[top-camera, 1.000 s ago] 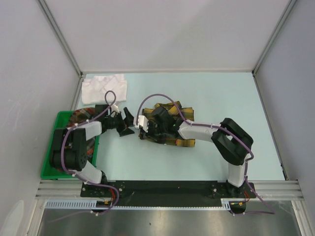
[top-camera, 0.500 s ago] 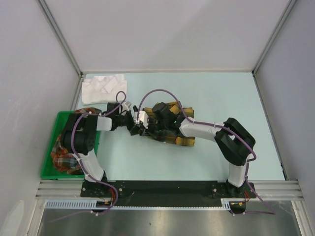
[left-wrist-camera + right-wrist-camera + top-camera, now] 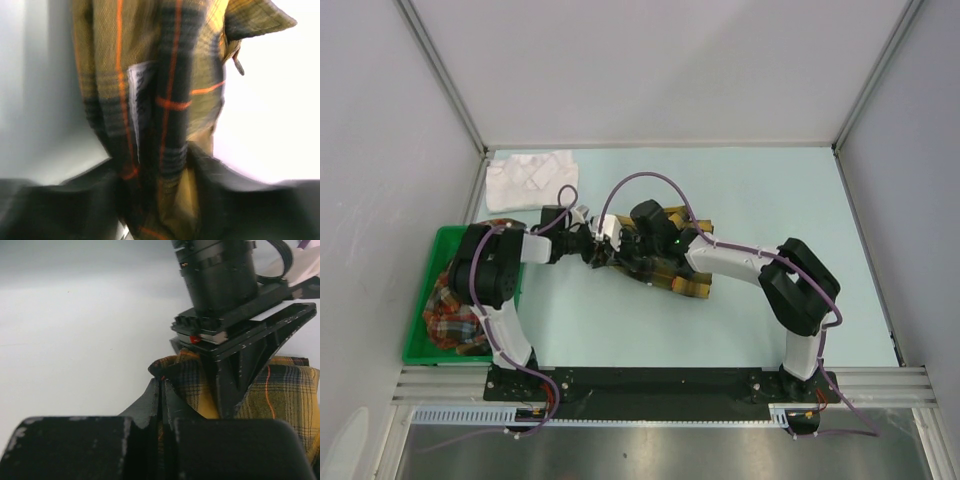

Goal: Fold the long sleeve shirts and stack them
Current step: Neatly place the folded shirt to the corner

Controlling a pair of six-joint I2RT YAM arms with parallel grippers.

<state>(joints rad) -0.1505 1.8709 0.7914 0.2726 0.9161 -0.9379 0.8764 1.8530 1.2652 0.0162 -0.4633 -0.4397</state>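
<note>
The yellow-and-black plaid shirt (image 3: 678, 272) lies bunched at mid-table under my right arm. Both grippers meet at its left end. My left gripper (image 3: 590, 248) reaches in from the left; in its wrist view (image 3: 155, 167) a thick fold of the plaid cloth (image 3: 145, 65) fills the gap between its fingers, which press on both sides. My right gripper (image 3: 613, 255) is shut (image 3: 161, 382) with a thin edge of the same shirt (image 3: 282, 395) pinched between its pads. The white shirt (image 3: 530, 178) lies crumpled at the back left. The red-orange plaid shirt (image 3: 455, 312) sits in the bin.
A green plastic bin (image 3: 418, 345) stands at the left edge beside the left arm's base. Grey walls close in the table on three sides. The left wrist housing (image 3: 220, 280) hangs close above the right gripper's fingers.
My left gripper has swung right from beside the bin to the shirt's left end and closed from wide open onto the fold. The right gripper stays shut on the cloth.
</note>
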